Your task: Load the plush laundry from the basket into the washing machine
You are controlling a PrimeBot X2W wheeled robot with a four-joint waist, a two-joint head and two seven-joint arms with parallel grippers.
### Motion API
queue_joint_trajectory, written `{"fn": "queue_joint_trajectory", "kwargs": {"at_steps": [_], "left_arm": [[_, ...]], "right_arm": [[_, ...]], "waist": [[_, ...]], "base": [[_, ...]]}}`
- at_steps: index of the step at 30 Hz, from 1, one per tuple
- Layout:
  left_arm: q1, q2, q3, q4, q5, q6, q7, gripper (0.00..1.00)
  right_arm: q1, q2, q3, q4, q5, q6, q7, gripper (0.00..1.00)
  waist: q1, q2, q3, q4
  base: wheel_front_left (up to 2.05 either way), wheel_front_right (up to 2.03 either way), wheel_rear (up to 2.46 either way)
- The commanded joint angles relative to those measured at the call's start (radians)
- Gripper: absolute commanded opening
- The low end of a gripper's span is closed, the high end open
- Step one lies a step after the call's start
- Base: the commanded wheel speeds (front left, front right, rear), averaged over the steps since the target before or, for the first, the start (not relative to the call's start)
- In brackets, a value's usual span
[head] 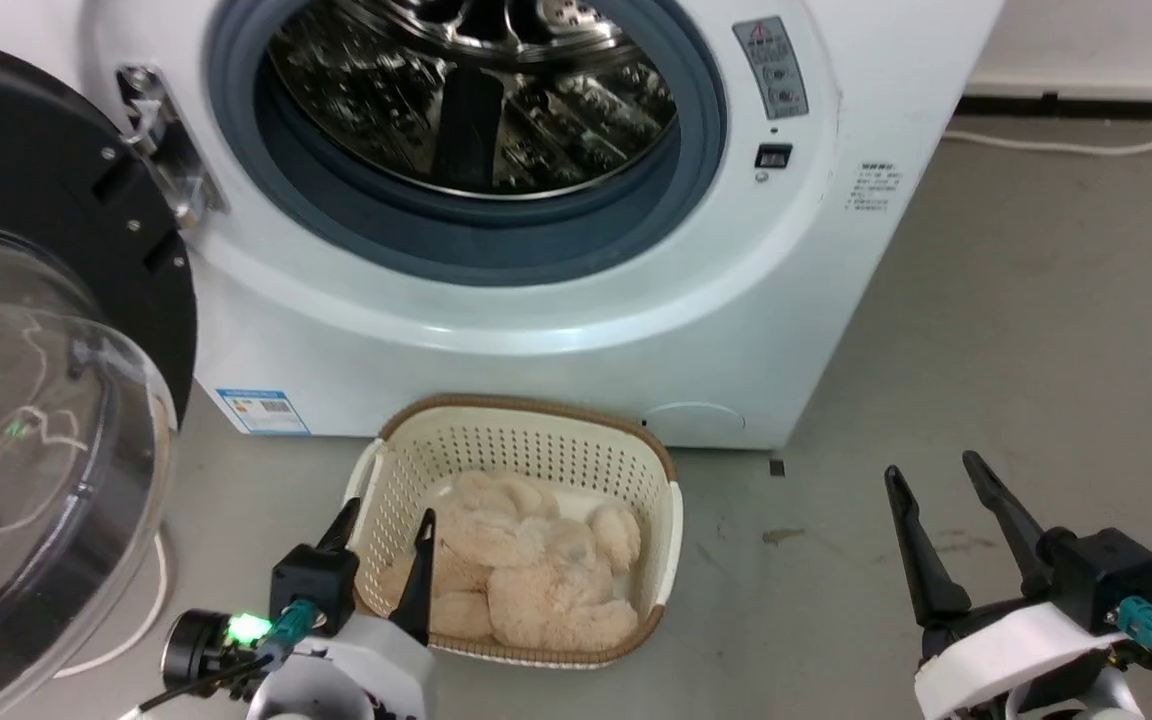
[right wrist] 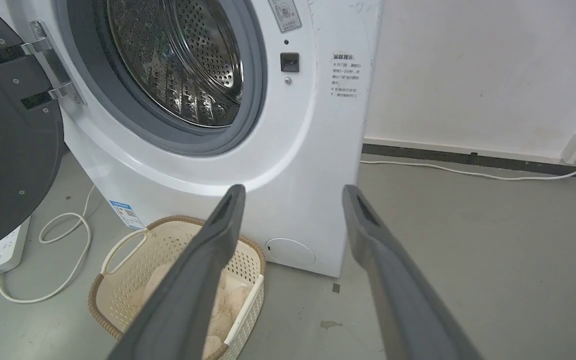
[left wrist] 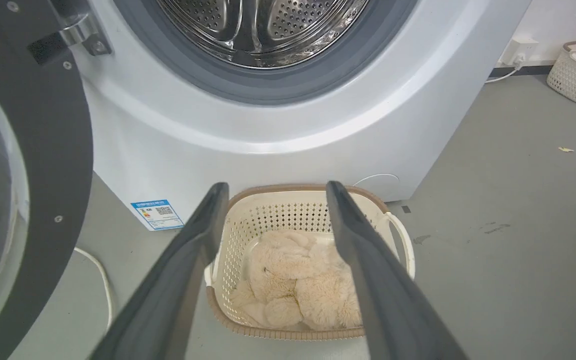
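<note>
Plush laundry [head: 536, 570], a shaggy cream-beige teddy-like toy, lies curled in the cream perforated basket [head: 526, 408], which sits on the grey floor [head: 1036, 330] just in front of the white washing machine [head: 556, 375]. The machine's round door [head: 36, 180] hangs open on my left, and the steel drum [head: 556, 110] looks empty as far as I can see. My left gripper [head: 388, 512] hovers at the basket's near left corner, its two dark fingers [left wrist: 183, 270] spread and holding nothing. My right gripper [head: 933, 466] hangs well to the right over the floor, fingers likewise spread and empty. Nothing is loaded yet; I judge the grasp comes next. The toy fills the basket almost wall to wall, so a finger could catch the woven-look rim or a side hole and drag the light basket along. A shallow pinch on fur alone might slip on the lift. A dangling limb could snag on the grey-blue gasket [head: 496, 250], and my left arm could knock the open door.
</note>
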Motion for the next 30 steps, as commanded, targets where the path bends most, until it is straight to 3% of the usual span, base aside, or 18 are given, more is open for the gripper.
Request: {"fn": "queue_joint_trajectory", "kwargs": {"at_steps": [1,24,30], "left_arm": [[-0.024,0.011,-0.014,0.019,-0.008,-0.007,-0.008,1.00],[-0.203,0.101,-0.212,0.272,-0.205,-0.032,-0.005,1.00],[-0.263,0.135,-0.287,0.348,-0.283,-0.040,0.063,1.00]], "right_arm": [[-0.017,0.000,0.001,-0.001,0.013,0.000,-0.010,1.00],[-0.066,0.000,0.013,-0.002,0.103,0.000,-0.058,1.00],[-0.086,0.000,0.018,-0.003,0.133,0.001,-0.075,1.00]], "waist": [[-0.0001,-0.0001,0.017,-0.008],[-0.0001,-0.0001,0.165,-0.067],[-0.0001,-0.0001,0.221,-0.089]], "base": [[0.00,0.00,0.00],[0.00,0.00,0.00],[0.00,0.00,0.00]]}}
